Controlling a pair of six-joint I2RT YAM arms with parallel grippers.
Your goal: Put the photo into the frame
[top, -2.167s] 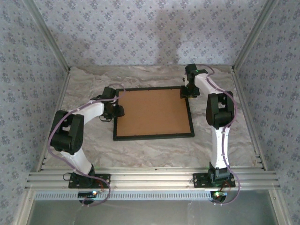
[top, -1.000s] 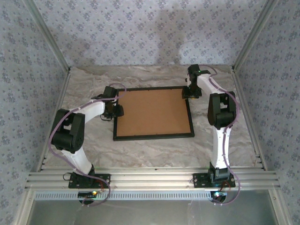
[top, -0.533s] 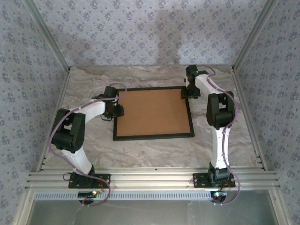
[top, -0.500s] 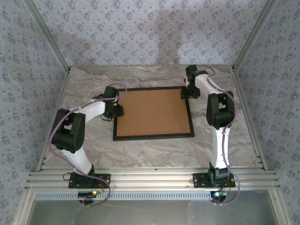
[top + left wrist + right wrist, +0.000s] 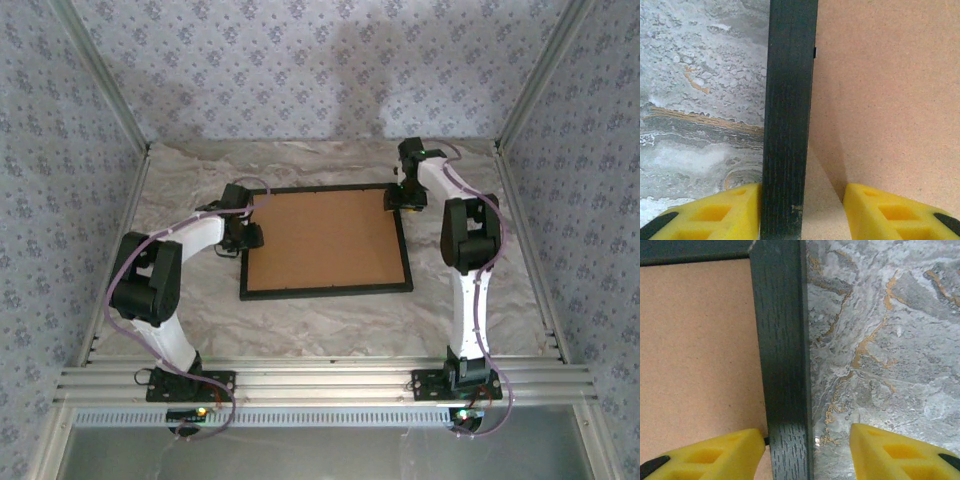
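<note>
1. The black frame [image 5: 325, 291] lies flat on the marbled table [image 5: 330, 325] between the two claws. A brown board [image 5: 325, 240] fills its opening.
2. The left claw [image 5: 802, 210] sits at the frame's left side rail. It straddles the rail, which runs straight ahead from between the two yellow tips.
3. On the left claw, the table-side finger [image 5: 715, 217] rests against the rail's outer face. The board-side finger [image 5: 895, 215] stands over the brown board, with a clear gap between it and the rail's inner edge.
4. The left claw is therefore partly wide. It sits around the rail but does not pinch it.
5. The right claw [image 5: 807, 450] sits at the frame's right side rail, with the frame's far corner just ahead of it.
6. The right claw's board-side finger [image 5: 705, 455] lies right at the rail's inner edge, and I cannot tell whether it touches. Its table-side finger [image 5: 900, 450] stands over bare marble, apart from the rail's outer edge.
7. The right claw is wide around the rail and grips nothing.
8. I cannot tell whether either claw's fingertips reach the surface below.
</note>
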